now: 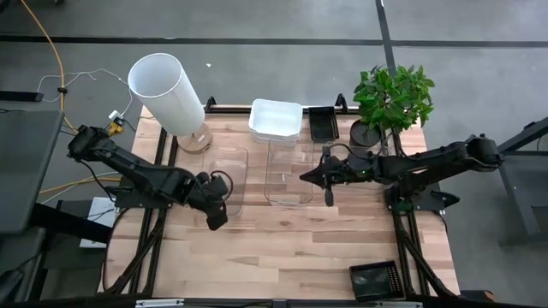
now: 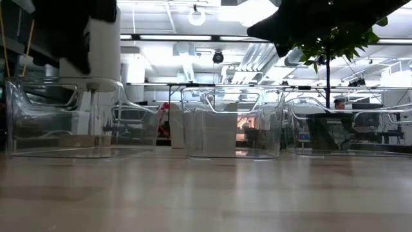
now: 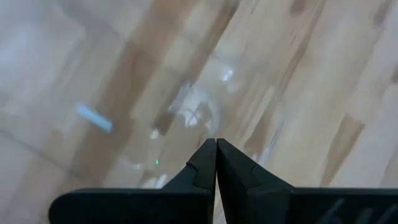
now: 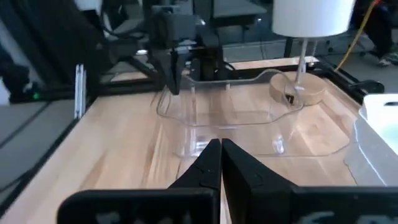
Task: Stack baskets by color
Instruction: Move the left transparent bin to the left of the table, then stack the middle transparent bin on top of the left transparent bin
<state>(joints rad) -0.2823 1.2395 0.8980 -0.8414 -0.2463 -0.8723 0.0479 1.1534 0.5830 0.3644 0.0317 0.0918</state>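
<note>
My left gripper [image 1: 216, 218] is pinched fully shut on nothing, hanging over the near end of the left clear basket [image 1: 229, 175]. My right gripper [image 1: 329, 195] is shut and empty too, just beside the right wall of the middle clear basket [image 1: 288, 171]. Behind that one sits the white basket [image 1: 276, 120], with a black basket [image 1: 322, 122] to its right. Another black basket [image 1: 375, 280] lies at the table's [image 1: 274, 257] near right corner.
</note>
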